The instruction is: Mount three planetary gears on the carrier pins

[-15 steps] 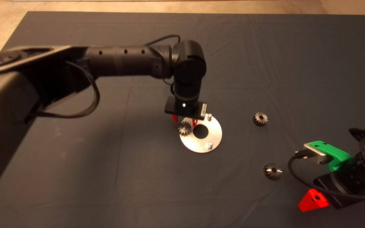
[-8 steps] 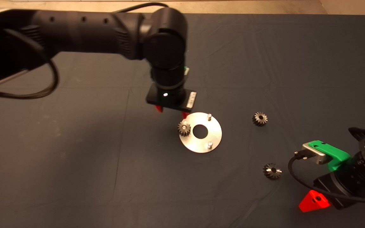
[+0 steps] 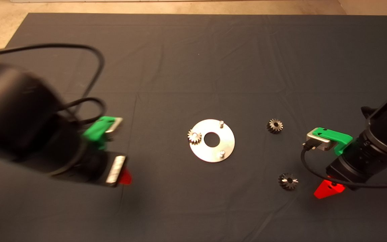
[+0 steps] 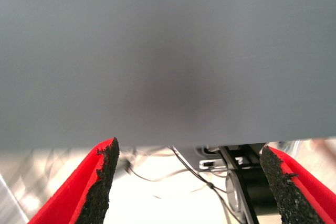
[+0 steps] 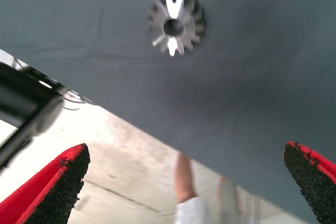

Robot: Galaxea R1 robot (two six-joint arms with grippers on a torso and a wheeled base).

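A round silver disc (image 3: pixel 227 144) with a large centre hole lies at the mat's middle. One planetary gear (image 3: pixel 194 136) sits on its left carrier pin. Two carrier pins (image 3: pixel 221 123) (image 3: pixel 222 153) stand bare. Two loose gears lie to the right, one farther back (image 3: pixel 275 126) and one nearer (image 3: pixel 288 181). The nearer one also shows in the right wrist view (image 5: pixel 175 24). My left gripper (image 3: pixel 125 177) (image 4: pixel 189 150) is open and empty at the lower left, far from the disc. My right gripper (image 3: pixel 328 190) (image 5: pixel 186 150) is open and empty, just right of the nearer gear.
The dark mat (image 3: pixel 193 60) covers the table; bare floor shows past its far edge. Both wrist views look past the mat's near edge to the floor. What looks like a person's leg (image 5: pixel 184 184) shows there in the right wrist view.
My left arm has pulled away from the disc to the lower left, leaving the gear on the left pin. My right arm has moved slightly toward the nearer loose gear.
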